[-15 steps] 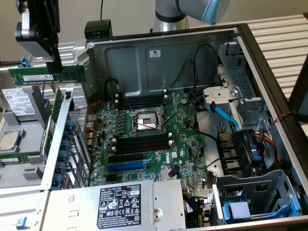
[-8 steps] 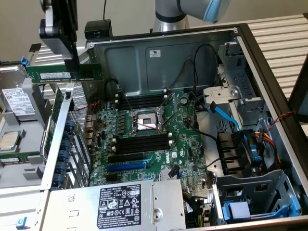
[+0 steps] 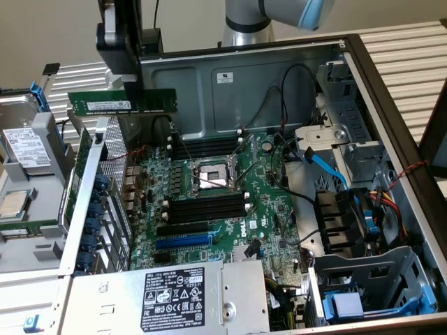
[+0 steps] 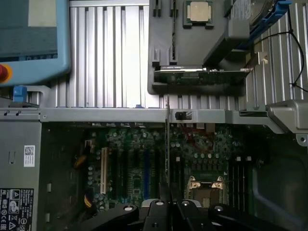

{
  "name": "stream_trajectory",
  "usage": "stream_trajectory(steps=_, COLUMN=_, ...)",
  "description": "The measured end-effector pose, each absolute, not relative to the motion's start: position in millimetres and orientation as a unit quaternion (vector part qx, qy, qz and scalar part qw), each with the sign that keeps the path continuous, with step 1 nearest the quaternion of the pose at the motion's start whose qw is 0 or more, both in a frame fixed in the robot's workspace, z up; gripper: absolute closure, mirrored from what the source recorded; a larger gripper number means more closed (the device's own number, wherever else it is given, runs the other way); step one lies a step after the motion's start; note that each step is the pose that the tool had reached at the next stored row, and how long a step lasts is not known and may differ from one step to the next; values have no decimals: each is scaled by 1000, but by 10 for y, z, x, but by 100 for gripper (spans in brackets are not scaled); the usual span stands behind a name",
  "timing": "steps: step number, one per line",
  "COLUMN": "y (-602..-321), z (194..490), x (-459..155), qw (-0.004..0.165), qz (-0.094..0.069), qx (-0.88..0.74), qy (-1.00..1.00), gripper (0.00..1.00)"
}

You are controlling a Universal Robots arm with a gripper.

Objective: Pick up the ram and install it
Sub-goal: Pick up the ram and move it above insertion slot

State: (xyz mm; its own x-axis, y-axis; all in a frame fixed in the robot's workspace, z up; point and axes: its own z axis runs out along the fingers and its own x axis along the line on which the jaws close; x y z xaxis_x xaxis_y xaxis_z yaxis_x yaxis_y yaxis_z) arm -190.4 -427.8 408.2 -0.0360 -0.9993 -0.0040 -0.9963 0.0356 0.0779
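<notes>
Ram (image 3: 120,103) is clamped in the hand (image 3: 133,94), fingers clenched on its top edge near the middle. We see the green stick held level in the air, white label facing the exterior camera, touching nothing but the hand. It hangs above the wall of the open computer case (image 3: 279,77) on the exterior view's left, well above the motherboard (image 3: 272,209).

In the wrist view we get the ram (image 4: 167,144) edge-on, a thin dark line coming out from between the closed fingers of the hand (image 4: 167,206). Behind it lies the motherboard (image 4: 130,159). The line falls between the blue expansion slot (image 4: 147,168) and the CPU socket (image 4: 207,187).

On the board, two banks of black memory slots (image 3: 206,207) with white end clips flank the CPU socket (image 3: 213,178), one bank on each side. The blue expansion slot (image 3: 183,241) sits just beyond the nearer bank, toward the power supply (image 3: 174,293).

The case rests on the ribbed metal counter (image 3: 398,42). Outside the case, on the exterior view's left, we note a hard drive (image 3: 24,146) and a loose CPU (image 3: 14,202). A teach pendant (image 4: 29,38) lies on the counter too.
</notes>
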Motion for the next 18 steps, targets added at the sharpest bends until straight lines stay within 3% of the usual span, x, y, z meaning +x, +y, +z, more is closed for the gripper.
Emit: stream_trajectory(steps=18, y=-4181, z=4038, x=-1263, qw=16, qz=-40, qx=695, qy=-718, gripper=88)
